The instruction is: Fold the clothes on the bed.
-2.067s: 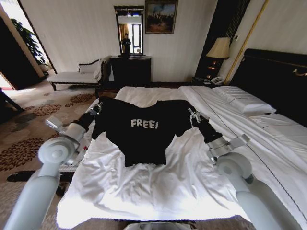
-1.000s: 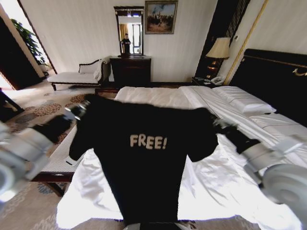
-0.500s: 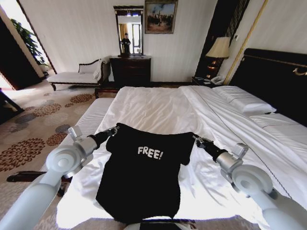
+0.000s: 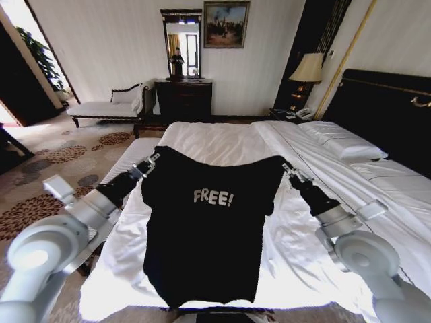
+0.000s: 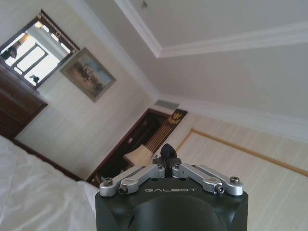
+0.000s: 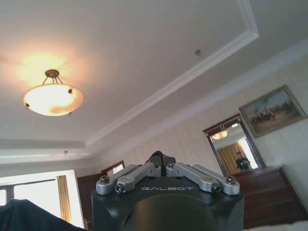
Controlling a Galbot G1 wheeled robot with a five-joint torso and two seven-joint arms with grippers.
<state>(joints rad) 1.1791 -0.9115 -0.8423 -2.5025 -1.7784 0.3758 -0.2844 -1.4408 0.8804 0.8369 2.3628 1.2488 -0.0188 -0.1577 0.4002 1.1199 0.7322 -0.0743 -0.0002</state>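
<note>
Both hands grip the black T-shirt point(image 4: 202, 229): our left hand point(image 4: 149, 163) is pinched closed on one shoulder, our right hand point(image 4: 288, 168) on the other, so it hangs spread above the bed point(image 4: 222, 141), hem near the side edge. We should keep the shoulders level and taut and lower evenly onto the flat white sheet. Beyond stand a dark dresser point(image 4: 183, 97), mirror point(image 4: 182, 44) and lamp point(image 4: 308, 68).

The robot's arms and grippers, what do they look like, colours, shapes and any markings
Both arms are pale grey tubes with rounded joints, turning black at the forearms, each with a small grey block on the wrist. The left gripper and right gripper are slim silver metal. In the wrist views, each has a black housing lettered GALBOT in white, silver bolted linkage bars and dark fingertips.
</note>
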